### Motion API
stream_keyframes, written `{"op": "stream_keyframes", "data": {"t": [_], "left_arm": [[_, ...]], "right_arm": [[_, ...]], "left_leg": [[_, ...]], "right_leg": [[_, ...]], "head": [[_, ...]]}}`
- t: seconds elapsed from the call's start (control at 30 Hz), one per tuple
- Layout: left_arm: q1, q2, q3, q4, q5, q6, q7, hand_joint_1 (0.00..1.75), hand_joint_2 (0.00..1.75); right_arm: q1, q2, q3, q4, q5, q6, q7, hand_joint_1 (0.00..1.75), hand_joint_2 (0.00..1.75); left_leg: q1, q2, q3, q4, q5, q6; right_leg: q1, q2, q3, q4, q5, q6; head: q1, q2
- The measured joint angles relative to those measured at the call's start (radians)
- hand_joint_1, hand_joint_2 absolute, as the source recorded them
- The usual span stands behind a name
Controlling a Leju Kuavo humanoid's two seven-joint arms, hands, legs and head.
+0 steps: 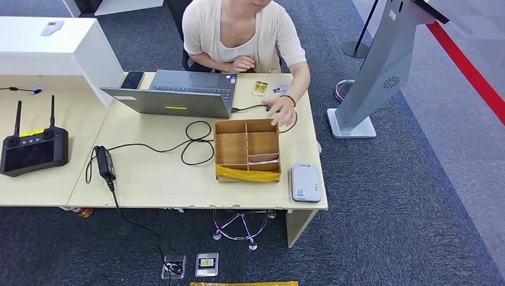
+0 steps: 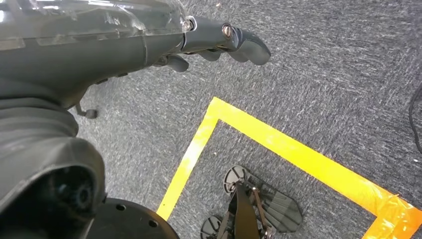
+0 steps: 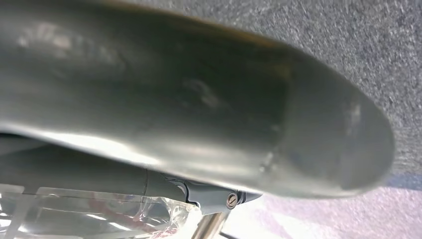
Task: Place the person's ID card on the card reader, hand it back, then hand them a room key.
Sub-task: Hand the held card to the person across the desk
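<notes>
A white card reader [image 1: 305, 183] lies at the table's near right corner. Beside it stands a wooden divided box [image 1: 247, 149] with a pale card [image 1: 265, 159] in one compartment. Two small cards [image 1: 259, 88] [image 1: 280, 89] lie at the far edge in front of a seated person [image 1: 241, 30], whose hand [image 1: 280, 109] rests just behind the box. My left hand [image 2: 219, 42] hangs over the carpet, fingers loosely apart and holding nothing. My right hand [image 3: 199, 109] also hangs low; its thumb is close to the camera and nothing shows in it.
A grey laptop [image 1: 178, 92], its black cable [image 1: 193, 140] and power brick [image 1: 105, 162] take up the table's middle. A black remote controller [image 1: 33, 149] sits at the left. A grey kiosk stand [image 1: 381, 71] rises on the right. Yellow tape [image 2: 298, 154] marks the floor.
</notes>
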Motion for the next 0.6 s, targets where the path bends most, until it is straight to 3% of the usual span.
{"op": "stream_keyframes", "data": {"t": [0.6], "left_arm": [[0.000,0.008,-0.020,-0.006,0.011,-0.025,0.015,0.00,0.00]], "right_arm": [[-0.019,-0.046,-0.068,0.069,-0.019,0.000,-0.077,0.00,0.00]], "left_leg": [[0.000,0.000,0.000,0.000,0.000,0.000]], "right_leg": [[0.000,0.000,0.000,0.000,0.000,0.000]], "head": [[0.000,0.000]]}}
